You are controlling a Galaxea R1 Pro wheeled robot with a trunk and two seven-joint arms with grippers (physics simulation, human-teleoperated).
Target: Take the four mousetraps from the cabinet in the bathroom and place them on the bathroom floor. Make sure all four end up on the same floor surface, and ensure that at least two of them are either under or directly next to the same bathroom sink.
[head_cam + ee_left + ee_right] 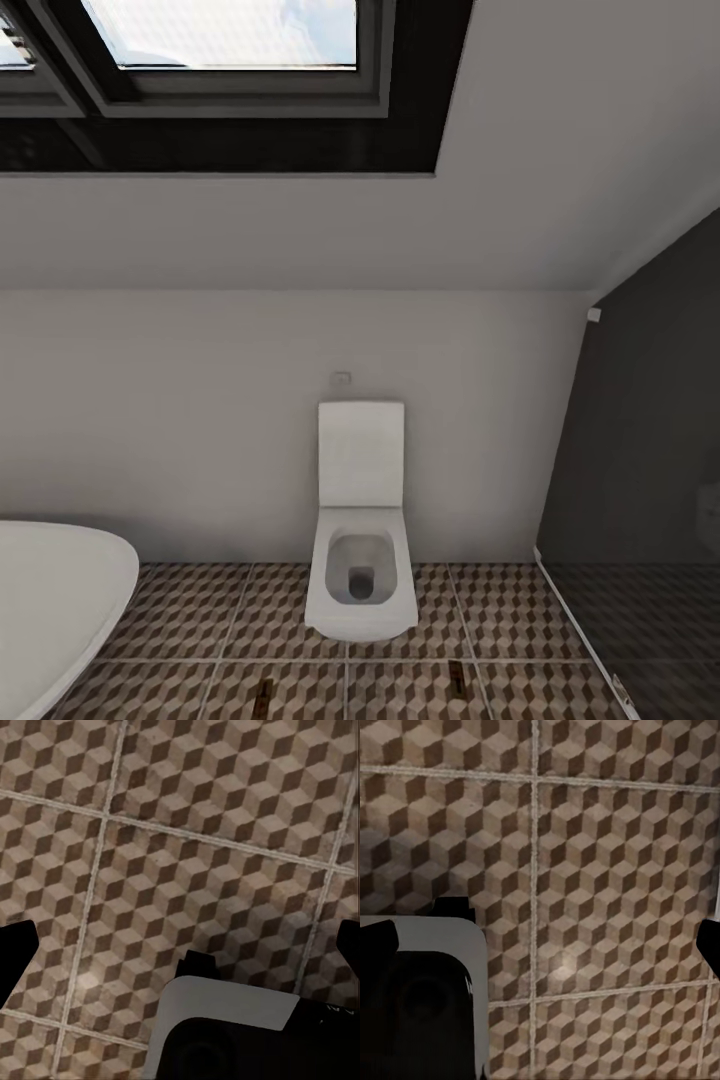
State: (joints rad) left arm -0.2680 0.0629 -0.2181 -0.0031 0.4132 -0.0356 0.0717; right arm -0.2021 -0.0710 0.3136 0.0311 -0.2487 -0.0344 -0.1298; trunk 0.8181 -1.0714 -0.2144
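Bathroom floor (pixel 250 620), toilet (pixel 360 560), two mousetraps (pixel 265 692)

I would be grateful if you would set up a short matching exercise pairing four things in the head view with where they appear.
Things:
1. toilet
2. bathtub
3. skylight window
4. two mousetraps

Places:
A. on the bathroom floor, bottom edge
B. top, in the sloped ceiling
C. centre, against the back wall
D. lower left corner

Pairs: 1-C, 2-D, 3-B, 4-A
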